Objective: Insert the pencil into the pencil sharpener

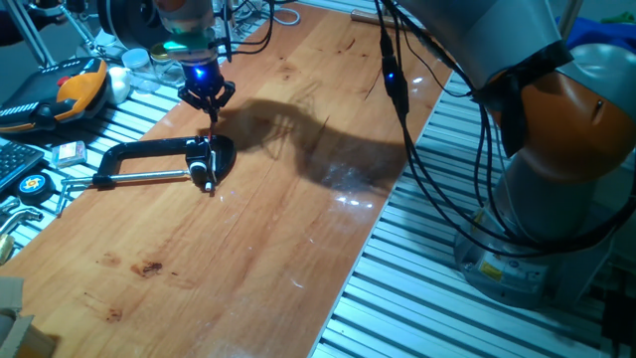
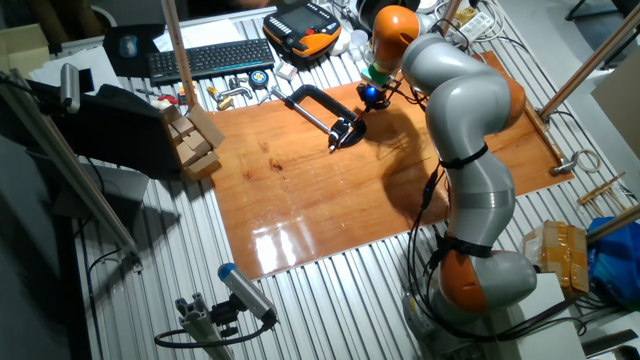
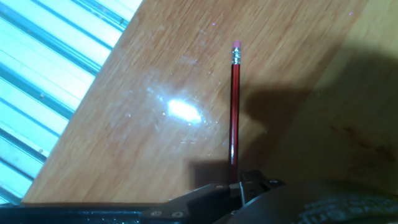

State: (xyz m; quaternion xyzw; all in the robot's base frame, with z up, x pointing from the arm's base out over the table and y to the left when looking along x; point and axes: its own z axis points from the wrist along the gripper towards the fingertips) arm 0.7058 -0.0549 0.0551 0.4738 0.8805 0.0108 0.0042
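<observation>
Red pencil (image 3: 235,112) with pink eraser tip, black clamp (image 1: 149,159), orange-brown wooden table (image 1: 298,199).

1. Brown wooden tabletop (image 1: 268,229) under the gripper (image 1: 207,96), shiny, with bright white light spots.
2. Ribbed grey metal bench (image 2: 330,300) all around the wood.
3. Black keyboard (image 2: 208,58) on the bench past the gripper in the other fixed view.
4. Small cardboard boxes (image 2: 190,140) beside the wood's edge, well apart from the gripper.
5. Black cables (image 1: 427,169) hanging down near the wood's far side.
</observation>
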